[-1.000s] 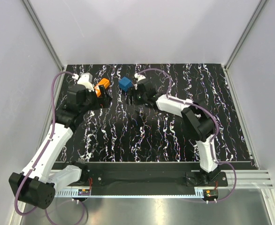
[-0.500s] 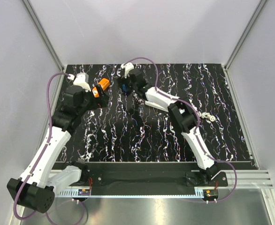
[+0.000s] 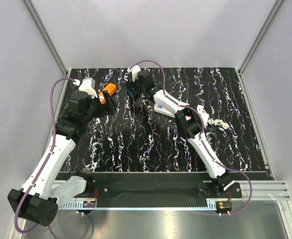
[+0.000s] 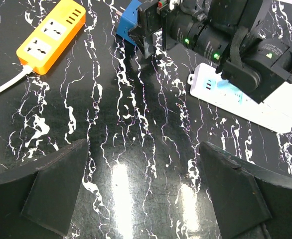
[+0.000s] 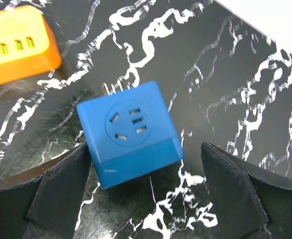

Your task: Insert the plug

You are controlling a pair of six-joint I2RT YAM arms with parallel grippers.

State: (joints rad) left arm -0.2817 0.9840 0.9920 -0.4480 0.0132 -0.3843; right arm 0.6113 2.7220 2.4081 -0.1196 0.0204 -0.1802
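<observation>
The blue cube plug has a round socket face, with metal prongs at its 11 o'clock edge. The right gripper fingers are spread either side of it; the left gripper is spread too.

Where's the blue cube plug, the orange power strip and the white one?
Blue plastic cube plug (image 5: pixel 131 132): right wrist view, on its socket face.
Orange plastic power strip (image 4: pixel 51 35): left wrist view, on its top face.
White plastic power strip (image 4: pixel 206 85): left wrist view, near its uncovered end.
</observation>
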